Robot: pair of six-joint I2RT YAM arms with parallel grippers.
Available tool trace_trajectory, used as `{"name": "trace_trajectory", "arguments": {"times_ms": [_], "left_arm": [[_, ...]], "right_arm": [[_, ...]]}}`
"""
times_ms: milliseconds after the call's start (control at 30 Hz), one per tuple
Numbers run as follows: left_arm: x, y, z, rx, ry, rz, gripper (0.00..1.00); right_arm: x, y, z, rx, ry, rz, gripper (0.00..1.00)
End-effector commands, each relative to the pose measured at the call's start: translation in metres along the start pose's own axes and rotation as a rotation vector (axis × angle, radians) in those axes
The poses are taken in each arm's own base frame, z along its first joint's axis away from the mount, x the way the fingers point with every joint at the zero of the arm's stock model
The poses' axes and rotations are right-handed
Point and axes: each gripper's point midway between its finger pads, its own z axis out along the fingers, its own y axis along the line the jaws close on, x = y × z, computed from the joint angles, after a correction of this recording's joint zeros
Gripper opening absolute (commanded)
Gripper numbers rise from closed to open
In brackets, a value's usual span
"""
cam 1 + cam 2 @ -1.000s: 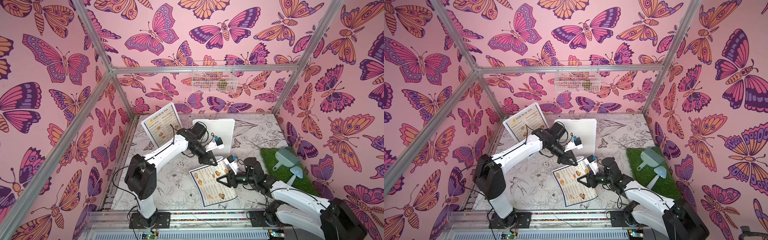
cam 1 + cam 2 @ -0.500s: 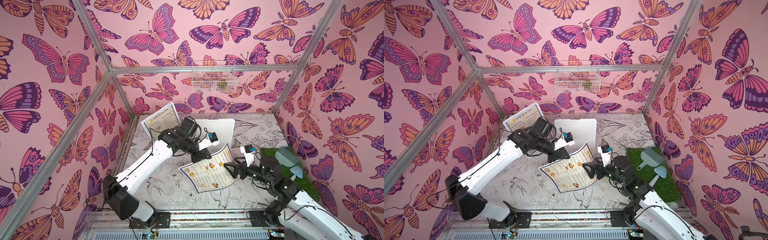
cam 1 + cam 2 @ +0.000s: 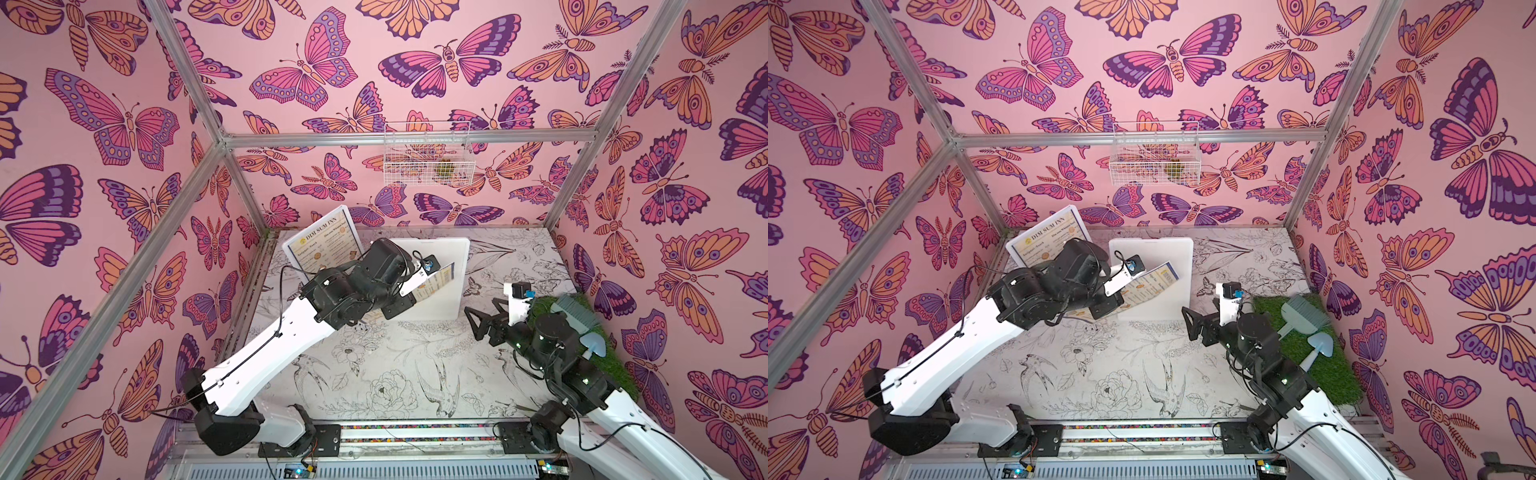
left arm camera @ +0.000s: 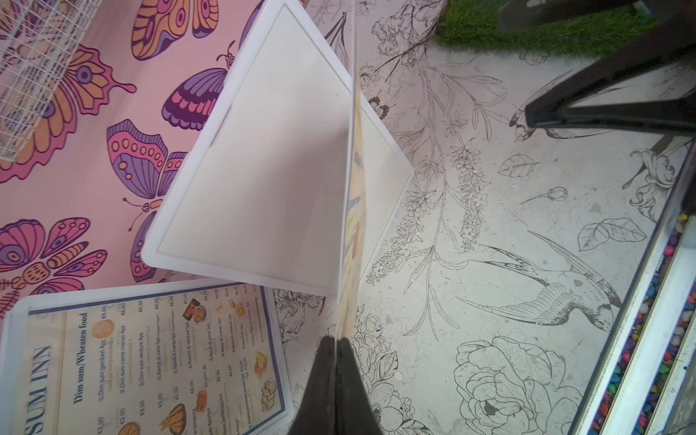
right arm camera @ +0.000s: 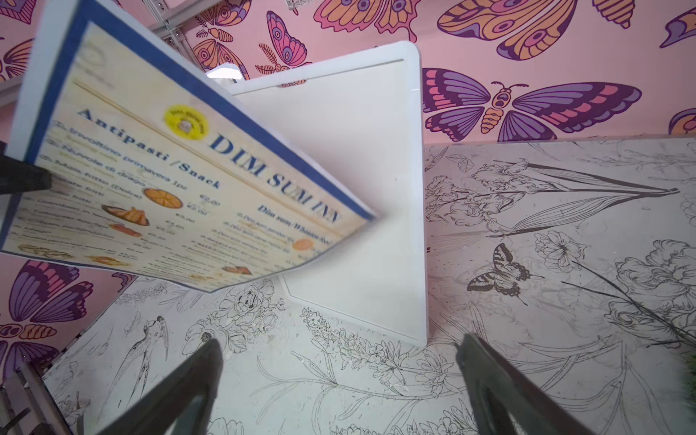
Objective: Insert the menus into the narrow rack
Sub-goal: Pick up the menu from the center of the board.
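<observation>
My left gripper [image 3: 401,308] [image 4: 335,341] is shut on the side edge of one menu [image 3: 1154,282] [image 5: 169,180], cream with a blue border. It holds the sheet in the air, tilted, over the narrow rack, a white board [image 3: 440,299]. In the left wrist view this menu [image 4: 348,226] shows edge-on. The other menu [image 3: 324,241] [image 4: 150,357] leans in the back left corner. A basket, of white wire, hangs high on the back wall. My right gripper [image 3: 473,323] [image 5: 339,361] stands open and empty, well above the table, right of the held menu.
A green grass mat [image 3: 611,365] lies along the right wall, with a grey-blue brush [image 3: 573,309] and a pale blue mushroom-shaped piece [image 3: 592,345] on it. Something yellow-green lies inside the basket. Aluminium frame bars run along the walls and corners.
The right gripper has opened, let go of the menu and drawn back to the right. The left arm has lifted the menu off the table and carried it back over the white board.
</observation>
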Motion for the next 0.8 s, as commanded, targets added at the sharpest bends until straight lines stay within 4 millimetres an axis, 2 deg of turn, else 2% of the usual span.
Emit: {"name": "trace_trajectory", "arguments": {"times_ms": [0,67,100,167,300,400,533,633,767], "left_arm": [[-0.010,0.030,-0.033,-0.163,-0.072,-0.061,0.00],[-0.019,0.040,-0.050,-0.198,-0.129,-0.076,0.00],[-0.025,0.045,-0.069,-0.209,-0.188,-0.088,0.00],[-0.037,0.048,-0.090,-0.201,-0.277,-0.102,0.00],[-0.054,0.053,-0.126,-0.203,-0.413,-0.108,0.01],[-0.061,0.059,-0.146,-0.230,-0.483,-0.080,0.01],[-0.072,0.067,-0.170,-0.259,-0.574,-0.086,0.01],[-0.081,0.066,-0.187,-0.231,-0.665,-0.130,0.01],[-0.089,0.062,-0.210,-0.175,-0.798,-0.205,0.01]], "right_arm": [[-0.025,0.017,-0.003,-0.062,-0.048,-0.037,0.96],[-0.032,0.029,0.000,-0.126,-0.056,-0.051,0.95],[-0.037,0.035,0.002,-0.152,-0.061,-0.057,0.93],[-0.051,0.047,0.006,-0.206,-0.083,-0.064,0.92],[-0.091,0.084,0.009,-0.396,-0.142,-0.082,0.91],[-0.116,0.108,0.010,-0.509,-0.176,-0.100,0.91],[-0.145,0.130,0.007,-0.617,-0.256,-0.113,0.92],[-0.164,0.144,0.000,-0.680,-0.310,-0.137,0.91],[-0.186,0.150,-0.009,-0.702,-0.387,-0.138,0.88]]}}
